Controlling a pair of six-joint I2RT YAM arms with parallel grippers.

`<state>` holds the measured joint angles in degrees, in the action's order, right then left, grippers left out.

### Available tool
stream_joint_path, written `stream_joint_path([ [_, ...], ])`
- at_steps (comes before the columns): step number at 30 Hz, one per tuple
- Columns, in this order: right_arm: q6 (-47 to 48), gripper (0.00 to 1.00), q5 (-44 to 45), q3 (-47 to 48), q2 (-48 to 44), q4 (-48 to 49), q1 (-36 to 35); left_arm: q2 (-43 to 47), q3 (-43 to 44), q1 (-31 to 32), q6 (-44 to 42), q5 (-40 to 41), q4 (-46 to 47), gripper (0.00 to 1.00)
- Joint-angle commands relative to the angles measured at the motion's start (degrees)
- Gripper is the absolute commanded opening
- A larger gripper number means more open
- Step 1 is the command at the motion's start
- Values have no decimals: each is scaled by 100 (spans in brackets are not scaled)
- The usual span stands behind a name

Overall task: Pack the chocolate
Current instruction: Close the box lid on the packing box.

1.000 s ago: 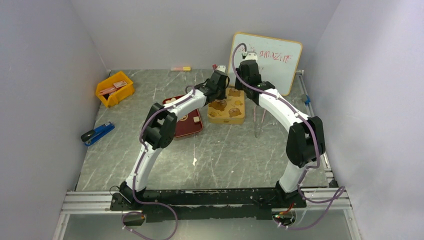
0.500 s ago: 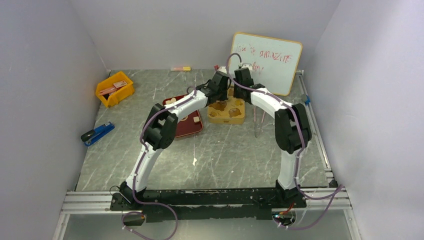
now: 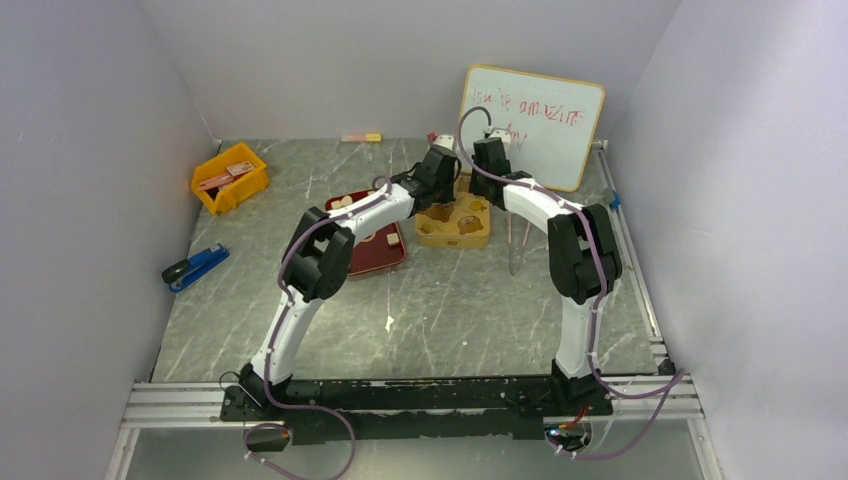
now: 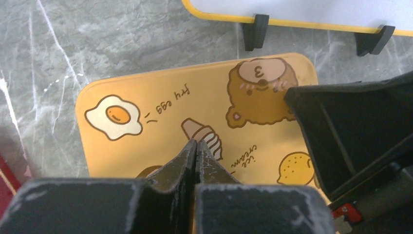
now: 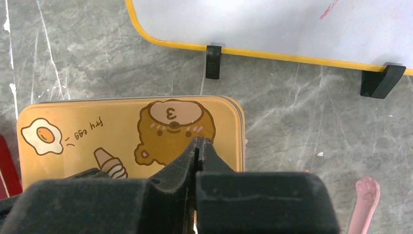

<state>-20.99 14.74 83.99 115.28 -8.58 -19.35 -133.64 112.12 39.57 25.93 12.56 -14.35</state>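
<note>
The gold tin (image 3: 455,222) with bear pictures lies closed at the back of the table, to the right of the dark red tray (image 3: 372,256). A few pale chocolate pieces (image 3: 388,240) show in the tray, partly hidden by my left arm. My left gripper (image 4: 196,144) is shut and empty, its tips just over the gold tin (image 4: 160,122) near the ice cream drawing. My right gripper (image 5: 199,141) is also shut and empty, over the bear on the gold tin (image 5: 97,117) near its right edge. In the top view, the left gripper (image 3: 438,170) and the right gripper (image 3: 487,165) stand close side by side.
A whiteboard (image 3: 533,125) leans on the back wall just behind the tin. Pink tongs (image 3: 517,245) lie right of the tin. A yellow bin (image 3: 230,178) and a blue stapler (image 3: 195,266) sit at the left. One small pale bit (image 3: 389,322) lies mid-table.
My right arm has come down from in front of the whiteboard to over the tin, its elbow folding inward. The left arm has hardly moved. Both grippers stay shut.
</note>
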Motion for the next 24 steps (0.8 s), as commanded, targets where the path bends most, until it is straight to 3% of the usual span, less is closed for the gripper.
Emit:
stream_joint_path([
  [1,-43,0,24,-262,71,-439,76,158,-400,12,-55,189,-644,6],
  [14,-19,0,-116,-404,59,-401,179,1301,-1433,-522,175,245,-222,13],
  [24,27,0,-173,-405,-79,-370,217,1472,-2080,-810,476,-234,91,14],
])
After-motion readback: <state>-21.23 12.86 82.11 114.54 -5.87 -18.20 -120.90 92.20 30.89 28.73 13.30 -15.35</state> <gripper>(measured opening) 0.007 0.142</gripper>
